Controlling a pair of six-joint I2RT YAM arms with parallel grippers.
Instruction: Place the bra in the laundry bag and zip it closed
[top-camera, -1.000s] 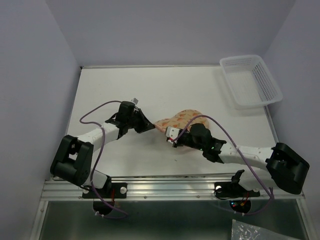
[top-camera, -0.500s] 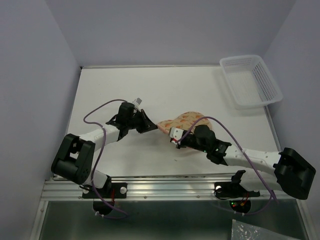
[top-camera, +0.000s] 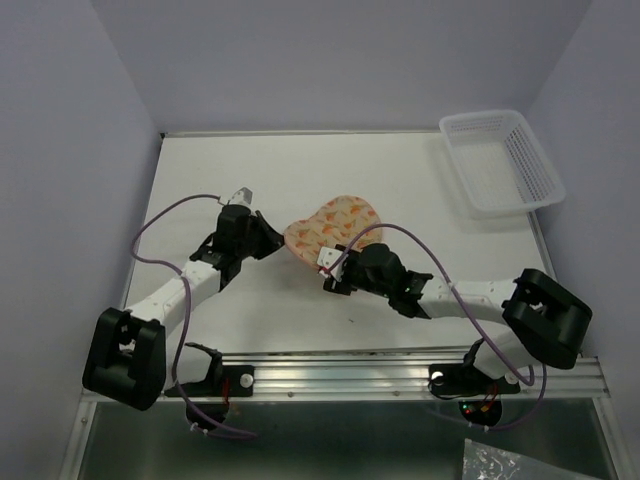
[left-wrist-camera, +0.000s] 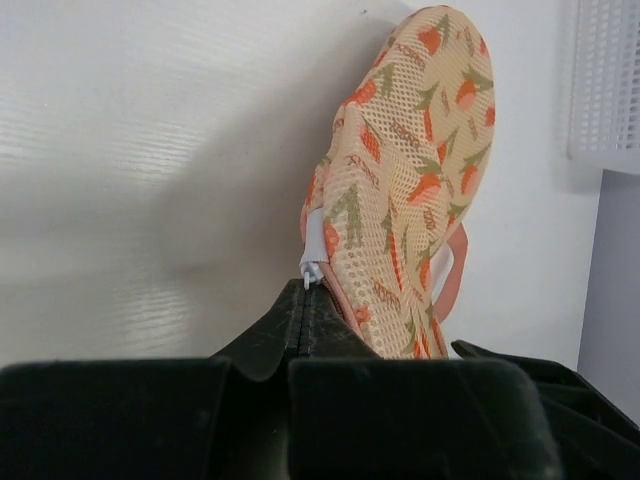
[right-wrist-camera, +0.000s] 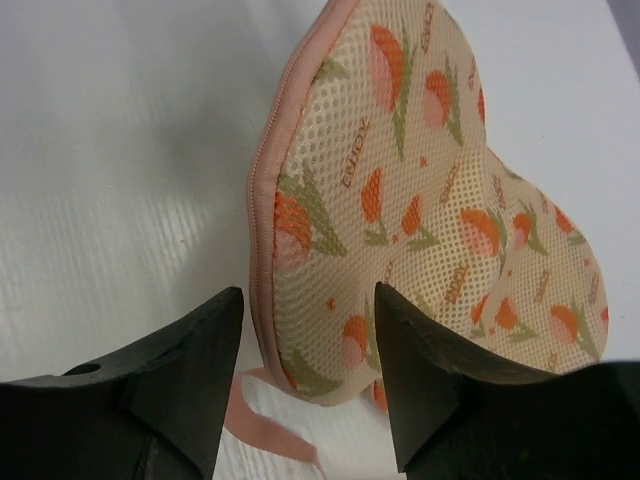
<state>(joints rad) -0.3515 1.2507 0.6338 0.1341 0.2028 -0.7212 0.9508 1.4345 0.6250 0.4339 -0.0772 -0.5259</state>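
The left gripper (left-wrist-camera: 303, 298) was pinched together on the white zip pull (left-wrist-camera: 314, 268) of the laundry bag (left-wrist-camera: 410, 180), which stretched away just ahead of its tips. The right gripper (right-wrist-camera: 308, 300) stood with jaws apart, the bag's near end lying loose between its fingers.
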